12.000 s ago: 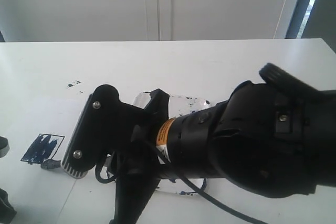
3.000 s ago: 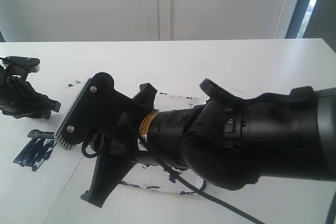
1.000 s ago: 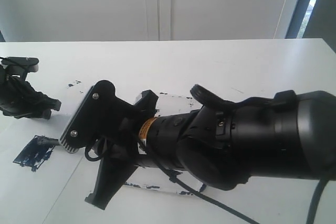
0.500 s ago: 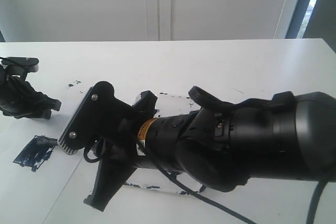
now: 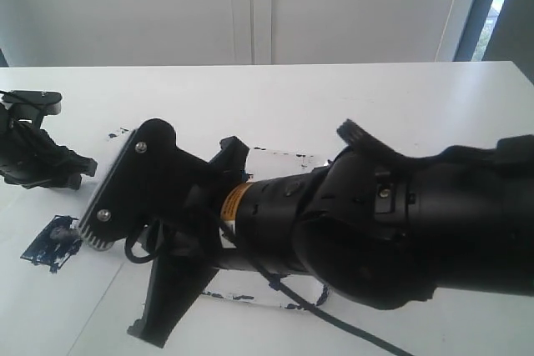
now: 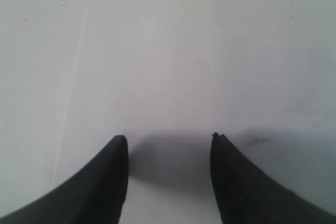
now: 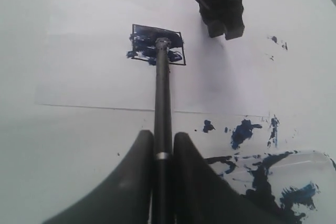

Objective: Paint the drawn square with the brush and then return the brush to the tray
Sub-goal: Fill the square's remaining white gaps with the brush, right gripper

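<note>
Shifting left, right pincer [image 7: 161, 139] holds the brush [image 7: 163, 93] on the drawn square [image 7: 174, 41]

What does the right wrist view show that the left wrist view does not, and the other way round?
Only the right wrist view: the long thin black brush gripped by the right gripper, its tip on the partly painted dark blue drawn square, and the clear plastic tray with paint blots. Only the left wrist view: the left gripper from between its open black fingers, holding nothing. Both: the white paper sheet.
</note>
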`<action>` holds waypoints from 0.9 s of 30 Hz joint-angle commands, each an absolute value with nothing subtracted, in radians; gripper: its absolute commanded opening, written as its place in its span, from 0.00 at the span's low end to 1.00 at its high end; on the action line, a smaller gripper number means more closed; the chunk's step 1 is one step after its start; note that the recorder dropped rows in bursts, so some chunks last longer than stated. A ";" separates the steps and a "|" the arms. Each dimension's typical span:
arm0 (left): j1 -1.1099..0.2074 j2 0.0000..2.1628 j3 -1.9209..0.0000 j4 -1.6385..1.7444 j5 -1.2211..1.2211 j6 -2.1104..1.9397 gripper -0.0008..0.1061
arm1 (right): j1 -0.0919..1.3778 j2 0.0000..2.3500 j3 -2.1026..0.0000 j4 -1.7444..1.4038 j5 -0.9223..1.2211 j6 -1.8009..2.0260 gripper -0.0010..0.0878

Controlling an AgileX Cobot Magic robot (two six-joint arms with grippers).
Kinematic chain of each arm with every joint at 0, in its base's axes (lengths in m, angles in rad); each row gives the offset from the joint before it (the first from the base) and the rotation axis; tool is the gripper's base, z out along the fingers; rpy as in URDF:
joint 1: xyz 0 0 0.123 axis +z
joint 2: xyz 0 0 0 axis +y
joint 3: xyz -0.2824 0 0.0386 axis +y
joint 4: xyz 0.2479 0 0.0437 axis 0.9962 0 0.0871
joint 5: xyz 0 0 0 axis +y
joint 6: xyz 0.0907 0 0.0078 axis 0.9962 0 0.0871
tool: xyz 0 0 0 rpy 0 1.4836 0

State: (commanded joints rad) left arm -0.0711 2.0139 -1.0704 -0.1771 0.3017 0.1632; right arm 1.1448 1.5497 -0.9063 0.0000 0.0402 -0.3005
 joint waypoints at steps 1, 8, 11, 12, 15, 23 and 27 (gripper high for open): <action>-0.071 2.014 -1.070 -0.177 0.302 0.163 0.51 | 1.135 1.550 -0.906 0.000 0.044 -0.299 0.01; -0.071 2.014 -1.070 -0.177 0.304 0.163 0.51 | 1.126 1.550 -0.906 0.000 0.044 -0.285 0.01; -0.071 2.014 -1.070 -0.177 0.304 0.163 0.51 | 1.126 1.559 -0.906 0.000 0.044 -0.284 0.01; -0.071 2.014 -1.070 -0.177 0.304 0.163 0.51 | 1.128 1.566 -0.906 0.000 0.044 -0.283 0.01; -0.071 2.014 -1.070 -0.177 0.304 0.163 0.51 | 1.128 1.587 -0.906 0.000 0.042 -0.283 0.01; -0.071 2.014 -1.070 -0.177 0.304 0.163 0.51 | 1.140 1.598 -0.906 0.000 0.022 -0.261 0.01; -0.071 2.014 -1.070 -0.177 0.306 0.163 0.51 | 1.145 1.598 -0.906 0.000 0.041 -0.261 0.01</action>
State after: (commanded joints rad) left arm -0.0711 2.0139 -1.0704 -0.1771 0.3058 0.1632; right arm 1.1453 1.5982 -0.9063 0.0000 0.0408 -0.2612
